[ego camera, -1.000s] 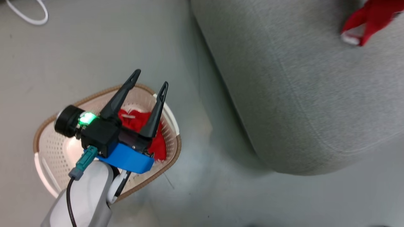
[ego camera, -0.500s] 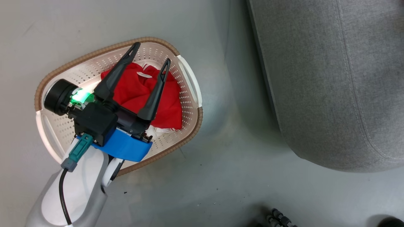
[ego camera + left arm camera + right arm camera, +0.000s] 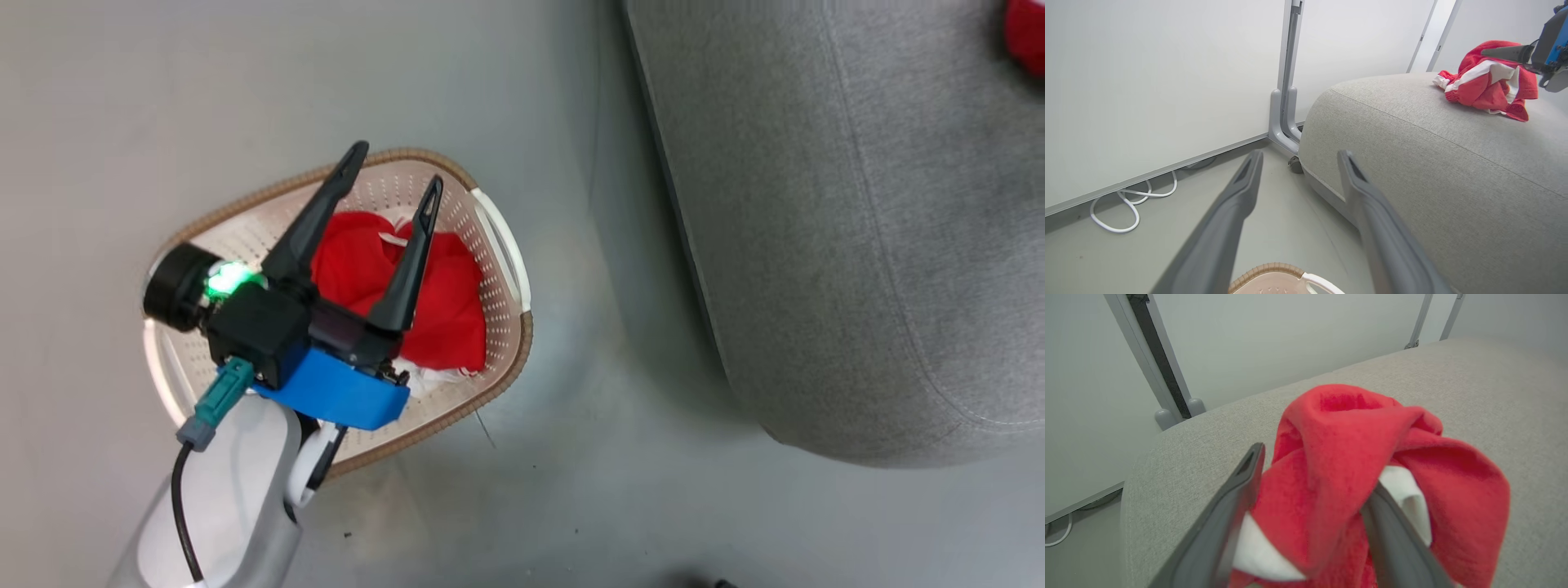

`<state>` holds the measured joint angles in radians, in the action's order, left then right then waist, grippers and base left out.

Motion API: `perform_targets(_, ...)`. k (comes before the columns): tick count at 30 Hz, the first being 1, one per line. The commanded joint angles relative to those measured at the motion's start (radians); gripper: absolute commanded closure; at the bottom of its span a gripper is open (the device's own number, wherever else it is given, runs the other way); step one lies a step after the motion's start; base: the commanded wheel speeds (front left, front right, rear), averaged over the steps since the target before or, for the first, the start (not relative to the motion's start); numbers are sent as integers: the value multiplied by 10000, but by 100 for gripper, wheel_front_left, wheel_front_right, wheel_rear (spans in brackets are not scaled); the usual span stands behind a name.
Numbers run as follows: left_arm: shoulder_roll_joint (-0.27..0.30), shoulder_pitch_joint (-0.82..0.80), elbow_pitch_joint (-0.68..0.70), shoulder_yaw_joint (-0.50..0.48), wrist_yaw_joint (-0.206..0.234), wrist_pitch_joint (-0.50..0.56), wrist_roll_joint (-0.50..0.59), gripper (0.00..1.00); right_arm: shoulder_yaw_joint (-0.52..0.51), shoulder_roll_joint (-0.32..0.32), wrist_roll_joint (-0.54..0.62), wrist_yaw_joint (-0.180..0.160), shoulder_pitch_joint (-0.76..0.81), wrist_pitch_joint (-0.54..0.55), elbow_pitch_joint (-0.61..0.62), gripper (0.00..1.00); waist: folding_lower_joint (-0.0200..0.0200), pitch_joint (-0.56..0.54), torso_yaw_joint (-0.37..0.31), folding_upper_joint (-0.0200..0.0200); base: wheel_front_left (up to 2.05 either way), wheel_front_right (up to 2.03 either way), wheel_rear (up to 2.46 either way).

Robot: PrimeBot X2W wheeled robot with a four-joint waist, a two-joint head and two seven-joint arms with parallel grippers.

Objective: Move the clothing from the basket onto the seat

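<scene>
One red garment of the clothing (image 3: 445, 306) lies crumpled in the cream basket (image 3: 510, 380) on the floor. My left gripper (image 3: 396, 170) hovers above it, open and empty; in the left wrist view its fingers (image 3: 1241, 196) point toward the seat (image 3: 1433, 163), over the basket's rim (image 3: 1274, 270). A second red garment with white trim (image 3: 1484, 83) rests on the grey seat (image 3: 816, 245). My right gripper (image 3: 1314, 469) stands open astride that garment (image 3: 1339, 428), with fabric draped loosely between its fingers (image 3: 1237, 498) and hiding the right tip.
A white cable (image 3: 1122, 204) loops on the floor along the pale wall panels. A grey post on a caster (image 3: 1286, 122) stands at the seat's far corner. Bare grey floor (image 3: 588, 474) runs between basket and seat.
The head camera has swung, so basket and seat sit differently in the picture. The left gripper stays open over the basket. The right gripper's jaws have spread apart around the garment on the seat.
</scene>
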<state>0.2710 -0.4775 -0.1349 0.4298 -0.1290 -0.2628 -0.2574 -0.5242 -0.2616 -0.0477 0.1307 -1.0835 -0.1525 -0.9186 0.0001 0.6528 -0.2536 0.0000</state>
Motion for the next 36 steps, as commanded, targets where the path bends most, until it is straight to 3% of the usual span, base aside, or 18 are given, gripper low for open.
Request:
perform_targets(1,-100,146,-49,-76,-20,-31,-64,0,99,-24,13,1,319,-66,-52,0,-1,-596,133,0,0,0,0)
perform_targets(11,-1031,1896,-746,-1069,-20,-29,-464,0,1657,359,420,1,2599,-334,453,0,-1,-3542,622,0,0,0,0)
perform_targets(19,-1429,3049,-1166,-1900,-20,-31,-361,0,2859,906,275,1,4970,-269,2272,0,-1,-5229,1240,0,0,0,0)
perform_targets(28,-1687,3890,-1784,-2970,1,-31,-21,0,3932,1608,-212,1,7597,212,4964,0,-1,-6280,1941,0,0,0,0)
perform_targets(36,-1790,3925,-2363,-3530,10,-31,141,0,4371,1974,-467,1,9290,591,6475,0,-1,-6645,2660,0,0,0,0)
